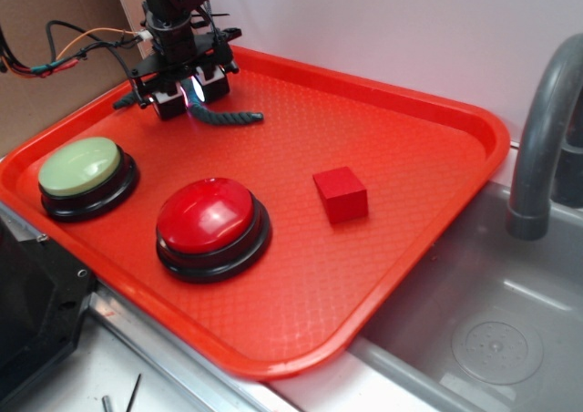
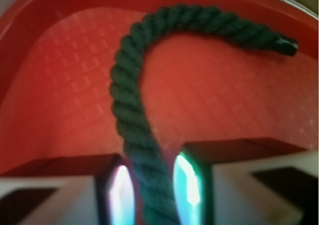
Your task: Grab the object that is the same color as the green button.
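As seen from the wrist camera, the gripper (image 2: 149, 190) has its two lit pads (image 2: 187, 185) closed in on either side of the green rope (image 2: 130, 95), partway along its length; whether the pads bear firmly on the strands cannot be told, since a thin gap of shadow shows on each side. Beyond the pads the rope runs away, bends, and ends in a dark cut tip near the rim of the red tray (image 2: 60, 110), lying on the tray floor.

In the exterior view the nearest things are the red button (image 1: 211, 219) and the green button (image 1: 82, 168), side by side on the tray's near half, with the red cube (image 1: 341, 194) just beyond and to the side. All three are well apart from the gripper, which stands at the tray's far corner.

Likely faults, judged from this pose:
- Slip. The hold is partway along, so the free length on each side hangs as a lever and the twisted surface may slide out on lifting.
- Snag. The far tip lies close to the raised rim and may catch there.
- Shallow bite. A grip on few strands may shed the rope.
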`<state>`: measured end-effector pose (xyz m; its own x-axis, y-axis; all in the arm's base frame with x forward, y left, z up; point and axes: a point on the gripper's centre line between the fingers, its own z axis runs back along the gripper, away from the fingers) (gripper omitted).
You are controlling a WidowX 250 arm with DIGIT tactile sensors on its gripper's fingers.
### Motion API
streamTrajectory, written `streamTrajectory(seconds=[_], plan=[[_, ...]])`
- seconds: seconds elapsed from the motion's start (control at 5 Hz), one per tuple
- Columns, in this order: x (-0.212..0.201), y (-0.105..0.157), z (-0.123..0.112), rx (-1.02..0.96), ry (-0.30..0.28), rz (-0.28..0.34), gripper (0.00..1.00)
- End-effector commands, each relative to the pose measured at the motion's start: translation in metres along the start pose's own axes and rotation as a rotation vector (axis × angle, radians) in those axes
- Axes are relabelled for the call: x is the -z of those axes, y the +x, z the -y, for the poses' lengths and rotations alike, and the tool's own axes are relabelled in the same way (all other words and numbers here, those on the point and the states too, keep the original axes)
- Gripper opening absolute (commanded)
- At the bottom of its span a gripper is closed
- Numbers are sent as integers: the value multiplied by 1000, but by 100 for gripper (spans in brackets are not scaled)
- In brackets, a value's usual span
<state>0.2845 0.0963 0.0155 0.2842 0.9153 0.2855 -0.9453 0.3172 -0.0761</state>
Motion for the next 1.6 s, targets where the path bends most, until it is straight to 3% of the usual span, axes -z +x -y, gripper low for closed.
streamTrajectory(seconds=[0.0, 0.2, 0.4, 0.6, 0.8, 1.2, 1.4], plan=[[-22, 0, 4, 184, -21, -33, 0], [-59, -6, 16, 395, -40, -165, 0], [-97, -19, 20, 622, -73, -199, 0], [-145, -32, 19, 843, -146, -196, 0], [-188, -39, 16, 1035, -255, -338, 0], [-238, -39, 3, 1132, -282, -299, 0], [-239, -45, 0, 1164, -265, -260, 0]])
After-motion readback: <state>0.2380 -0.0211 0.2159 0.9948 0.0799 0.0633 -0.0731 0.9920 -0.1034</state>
